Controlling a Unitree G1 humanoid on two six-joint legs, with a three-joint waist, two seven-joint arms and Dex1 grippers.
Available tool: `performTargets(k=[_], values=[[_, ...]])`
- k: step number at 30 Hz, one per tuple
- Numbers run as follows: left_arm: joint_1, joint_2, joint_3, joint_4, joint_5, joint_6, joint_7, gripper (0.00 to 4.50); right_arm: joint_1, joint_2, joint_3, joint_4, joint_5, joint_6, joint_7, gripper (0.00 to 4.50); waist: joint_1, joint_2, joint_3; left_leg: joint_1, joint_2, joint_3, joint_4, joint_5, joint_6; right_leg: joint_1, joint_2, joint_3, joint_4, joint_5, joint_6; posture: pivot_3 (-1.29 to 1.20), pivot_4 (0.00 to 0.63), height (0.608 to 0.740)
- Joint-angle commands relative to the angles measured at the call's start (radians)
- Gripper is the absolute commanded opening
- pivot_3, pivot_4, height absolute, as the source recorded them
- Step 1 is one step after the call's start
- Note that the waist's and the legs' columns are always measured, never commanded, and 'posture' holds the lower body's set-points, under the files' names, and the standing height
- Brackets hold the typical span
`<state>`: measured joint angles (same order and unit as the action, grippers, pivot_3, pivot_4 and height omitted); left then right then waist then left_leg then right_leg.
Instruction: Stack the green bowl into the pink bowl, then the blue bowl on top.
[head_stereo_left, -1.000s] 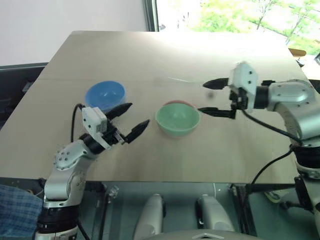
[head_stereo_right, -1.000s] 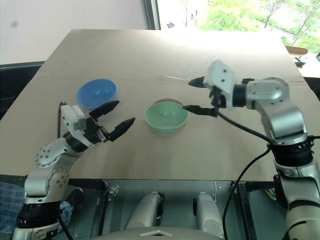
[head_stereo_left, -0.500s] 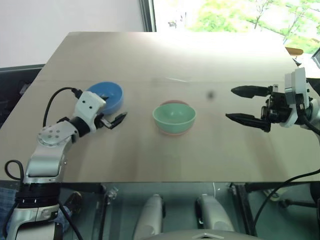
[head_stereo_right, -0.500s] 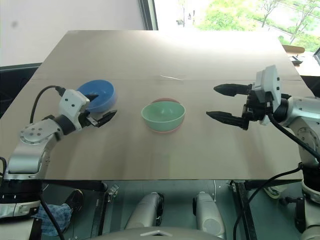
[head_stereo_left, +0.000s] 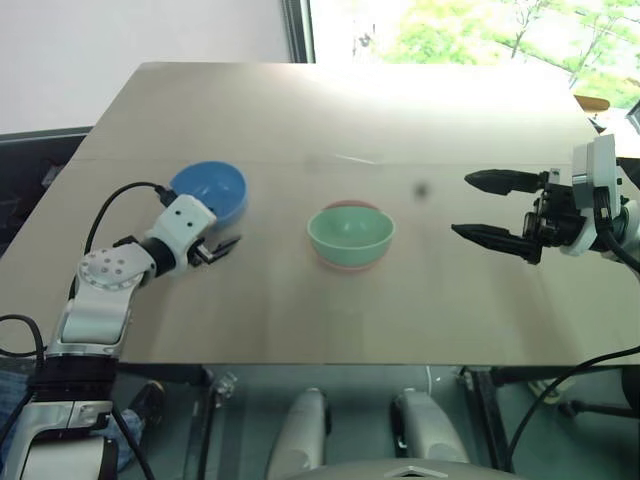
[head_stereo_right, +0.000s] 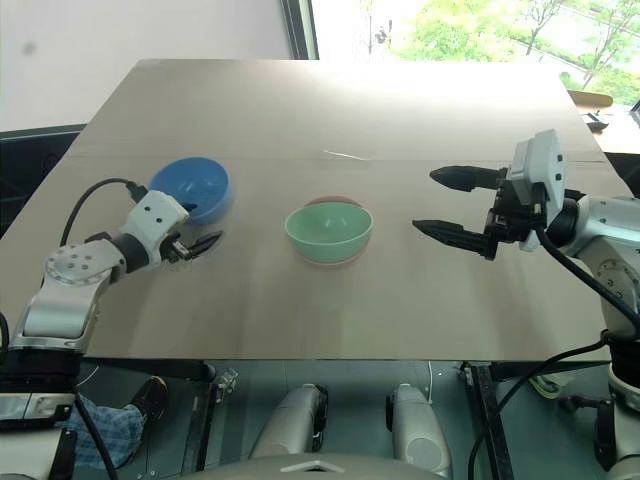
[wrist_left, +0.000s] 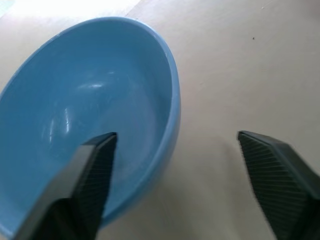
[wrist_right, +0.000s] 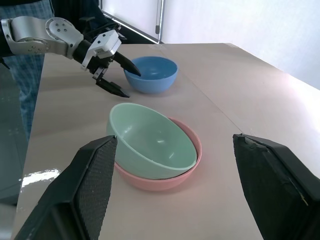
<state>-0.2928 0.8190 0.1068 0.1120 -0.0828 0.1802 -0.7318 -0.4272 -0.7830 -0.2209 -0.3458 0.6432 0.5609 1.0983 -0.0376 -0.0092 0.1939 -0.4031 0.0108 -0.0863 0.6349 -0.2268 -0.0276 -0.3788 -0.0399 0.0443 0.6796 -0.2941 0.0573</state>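
The blue bowl (head_stereo_left: 208, 188) sits upright on the left of the table (head_stereo_left: 300, 110). My left gripper (head_stereo_left: 220, 235) is open and straddles its near right rim, with one finger (wrist_left: 92, 170) inside the bowl and the other (wrist_left: 272, 170) outside over the table. At mid-table the green bowl (head_stereo_left: 350, 230) is nested in the pink bowl (wrist_right: 190, 167), whose rim peeks out beneath it. My right gripper (head_stereo_left: 464, 205) hangs open to the right of that stack, well apart from it, pointing toward it with nothing between its fingers.
The tan table runs back to a bright window, and its near edge lies just in front of both arms. Plaid cloth of a person (wrist_right: 20, 65) shows past the table's left side. A faint pale streak (head_stereo_left: 355, 158) lies behind the bowls.
My left gripper swung left and forward from just left of the stack to the blue bowl's rim, and its jaws narrowed. My right gripper drew back to the right, away from the green bowl.
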Motion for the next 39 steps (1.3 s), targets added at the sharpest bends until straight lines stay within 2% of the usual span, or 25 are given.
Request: performTargets(k=[1,3,6,11,16,19,22,25,30,39], values=[[-0.010,-0.003,0.006,-0.014,0.000,-0.017,-0.002,2.17,-0.024,-0.020,-0.014,-0.021,0.018,-0.019,-0.005,3.91,0.000,0.000,0.000,0.000,0.000,0.000,0.000,0.000,0.000,0.000,0.000,0.000,0.000,0.000,0.000,0.00,0.150,0.740],[-0.009,-0.006,0.007,-0.016,-0.003,-0.022,-0.007,1.16,-0.025,-0.022,-0.012,-0.020,0.021,-0.017,-0.004,3.91,-0.001,0.000,0.000,0.000,0.000,0.000,0.000,0.000,0.000,0.000,0.000,0.000,0.000,0.000,0.000,0.00,0.150,0.740],[-0.003,-0.015,0.015,-0.024,-0.019,-0.023,-0.017,0.07,-0.028,-0.024,-0.007,-0.015,0.020,-0.019,-0.003,3.91,0.000,0.000,0.000,0.000,0.000,0.000,0.000,0.000,0.000,0.000,0.000,0.000,0.000,0.000,0.000,0.00,0.150,0.740],[-0.023,-0.012,0.020,-0.029,-0.028,-0.027,-0.034,0.07,-0.033,-0.025,-0.003,-0.008,0.019,-0.020,-0.003,3.91,0.000,0.000,0.000,0.000,0.000,0.000,0.000,0.000,0.000,0.000,0.000,0.000,0.000,0.000,0.000,0.00,0.150,0.740],[-0.181,-0.050,0.060,-0.024,-0.169,0.020,-0.098,0.07,-0.037,-0.028,0.013,0.002,0.006,-0.040,0.012,3.91,0.008,0.000,0.000,-0.001,0.000,-0.001,0.001,0.000,0.000,0.000,0.000,-0.001,0.000,0.000,0.000,0.00,0.150,0.740],[-0.334,-0.028,0.001,-0.007,-0.150,-0.026,-0.174,0.07,-0.040,-0.025,0.022,0.011,0.003,-0.050,0.015,3.91,0.010,-0.001,0.001,-0.006,0.000,-0.004,0.005,0.000,0.000,-0.002,0.000,-0.005,0.001,0.000,0.000,0.00,0.150,0.740],[-0.420,-0.053,-0.075,-0.062,-0.211,-0.015,-0.326,0.07,-0.039,-0.020,0.034,0.013,-0.002,-0.060,0.013,3.91,0.006,-0.001,0.000,-0.011,-0.001,-0.005,0.010,0.000,0.000,-0.004,0.000,-0.005,0.001,0.001,0.001,0.00,0.150,0.740],[-0.426,-0.050,-0.165,-0.173,-0.279,0.026,-0.490,0.07,-0.034,-0.025,0.035,0.009,0.001,-0.064,0.014,3.91,0.002,-0.001,0.000,-0.011,-0.001,-0.003,0.010,0.000,0.000,-0.004,0.000,-0.004,0.000,0.001,0.001,0.00,0.150,0.740],[-0.397,-0.030,-0.246,-0.290,-0.330,0.071,-0.629,0.07,-0.035,-0.031,0.035,0.008,0.000,-0.068,0.014,3.91,-0.006,-0.001,0.001,-0.011,0.000,-0.003,0.010,-0.001,0.001,-0.005,0.001,-0.004,0.001,0.000,0.001,0.00,0.150,0.740],[-0.457,-0.087,-0.249,-0.234,-0.289,0.028,-0.613,0.07,-0.012,-0.047,0.015,0.001,0.005,-0.069,0.007,3.91,0.003,-0.001,0.001,-0.011,0.000,-0.004,0.016,-0.001,0.001,-0.005,0.002,-0.004,0.006,0.000,0.001,0.00,0.150,0.740]])
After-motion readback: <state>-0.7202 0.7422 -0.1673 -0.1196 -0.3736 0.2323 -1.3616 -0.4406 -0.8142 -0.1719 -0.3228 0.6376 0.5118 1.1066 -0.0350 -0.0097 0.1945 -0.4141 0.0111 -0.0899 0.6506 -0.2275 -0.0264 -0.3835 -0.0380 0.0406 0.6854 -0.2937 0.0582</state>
